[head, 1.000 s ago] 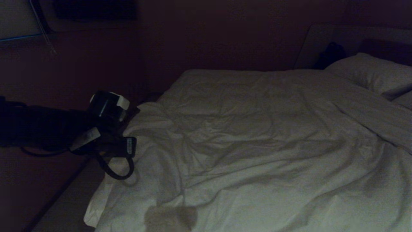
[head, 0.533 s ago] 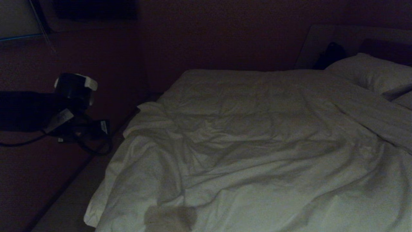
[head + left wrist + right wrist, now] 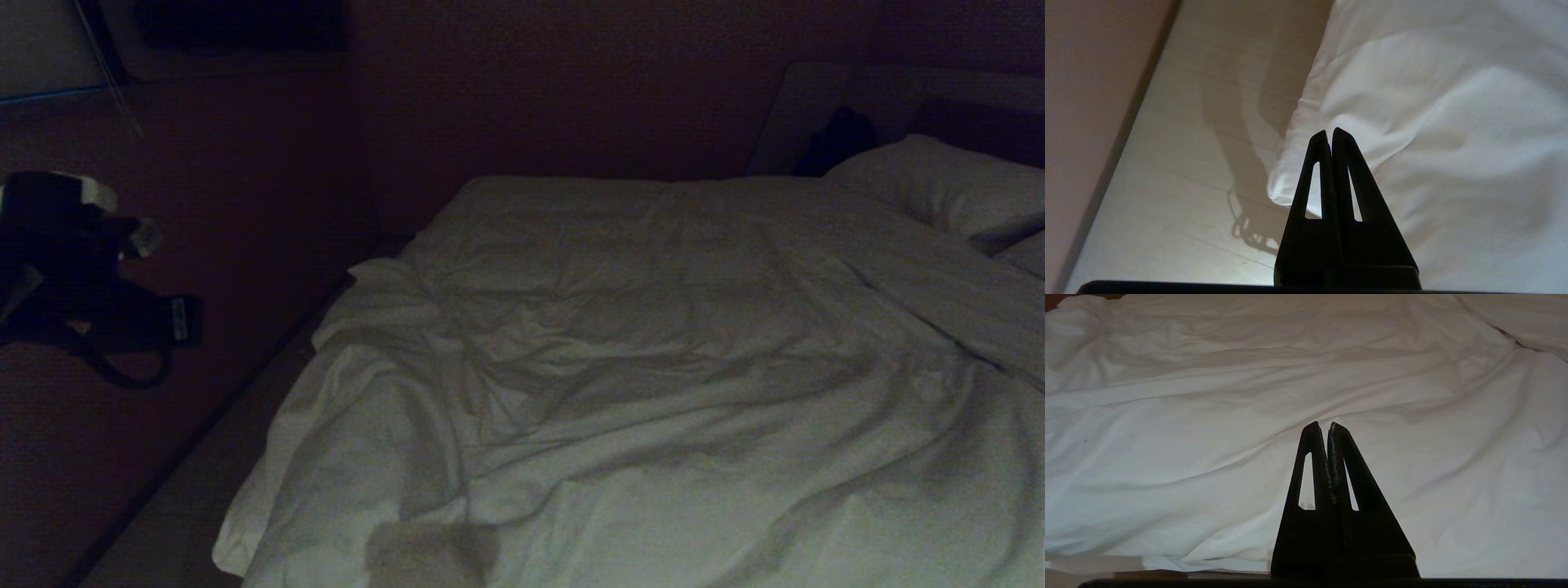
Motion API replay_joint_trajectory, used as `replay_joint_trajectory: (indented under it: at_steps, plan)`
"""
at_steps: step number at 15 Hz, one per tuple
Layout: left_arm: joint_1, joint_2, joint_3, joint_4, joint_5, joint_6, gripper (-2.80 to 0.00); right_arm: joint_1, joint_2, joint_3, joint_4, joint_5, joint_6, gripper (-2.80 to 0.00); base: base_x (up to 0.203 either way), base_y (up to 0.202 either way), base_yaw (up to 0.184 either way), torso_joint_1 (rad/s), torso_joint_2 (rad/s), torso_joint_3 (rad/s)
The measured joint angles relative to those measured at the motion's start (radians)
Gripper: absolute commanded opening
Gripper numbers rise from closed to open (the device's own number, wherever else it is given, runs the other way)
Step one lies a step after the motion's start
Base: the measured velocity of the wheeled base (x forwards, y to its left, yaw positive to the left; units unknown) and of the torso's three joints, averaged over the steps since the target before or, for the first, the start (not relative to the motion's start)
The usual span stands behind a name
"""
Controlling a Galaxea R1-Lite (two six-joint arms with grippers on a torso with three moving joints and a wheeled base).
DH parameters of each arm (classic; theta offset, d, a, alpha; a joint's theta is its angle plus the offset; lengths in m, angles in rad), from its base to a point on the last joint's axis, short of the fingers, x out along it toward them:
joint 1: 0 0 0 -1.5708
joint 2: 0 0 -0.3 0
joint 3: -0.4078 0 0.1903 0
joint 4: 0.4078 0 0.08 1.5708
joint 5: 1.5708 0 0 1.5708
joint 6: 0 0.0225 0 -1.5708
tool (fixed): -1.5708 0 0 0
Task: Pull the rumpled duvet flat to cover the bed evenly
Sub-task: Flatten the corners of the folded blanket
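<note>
The white duvet (image 3: 653, 367) lies spread over the bed with many creases and a folded-back band near the pillow (image 3: 939, 184). Its near left corner (image 3: 245, 539) hangs over the side. My left arm (image 3: 73, 261) hovers over the floor at the far left, well clear of the duvet. In the left wrist view the left gripper (image 3: 1329, 132) is shut and empty, with the duvet's hanging corner (image 3: 1290, 183) below it. The right gripper (image 3: 1323, 425) is also shut and empty above the wrinkled duvet (image 3: 1208, 416). The right arm is outside the head view.
A pale strip of floor (image 3: 155, 523) runs along the bed's left side, with dark reddish wall (image 3: 245, 180) beyond it. A dark headboard (image 3: 980, 118) and a small dark object (image 3: 841, 135) stand behind the pillow. A pale panel (image 3: 41, 49) is at the far left corner.
My left arm has swung left, away from the duvet's left edge, out over the floor. The duvet has stayed where it was. The right arm has not moved.
</note>
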Motion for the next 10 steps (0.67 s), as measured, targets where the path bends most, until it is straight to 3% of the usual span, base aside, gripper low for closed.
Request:
replay_joint_trajectory:
  at_steps: [3,5,7,10]
  plan:
    - [0.111,-0.012,0.035,-0.001,-0.171,0.175,-2.80,0.000,0.000,0.000,0.000,0.000,0.000,-2.80,0.000,0.000,0.000,0.000,0.00,0.000]
    - [0.159,-0.023,0.058,-0.002,-0.255,0.255,-2.80,0.000,0.000,0.000,0.000,0.000,0.000,-2.80,0.000,0.000,0.000,0.000,0.00,0.000]
    - [0.193,-0.032,0.078,-0.003,-0.308,0.311,-2.80,0.000,0.000,0.000,0.000,0.000,0.000,-2.80,0.000,0.000,0.000,0.000,0.00,0.000]
    - [0.254,-0.040,0.126,-0.002,-0.393,0.477,-2.80,0.000,0.000,0.000,0.000,0.000,0.000,-2.80,0.000,0.000,0.000,0.000,0.00,0.000]
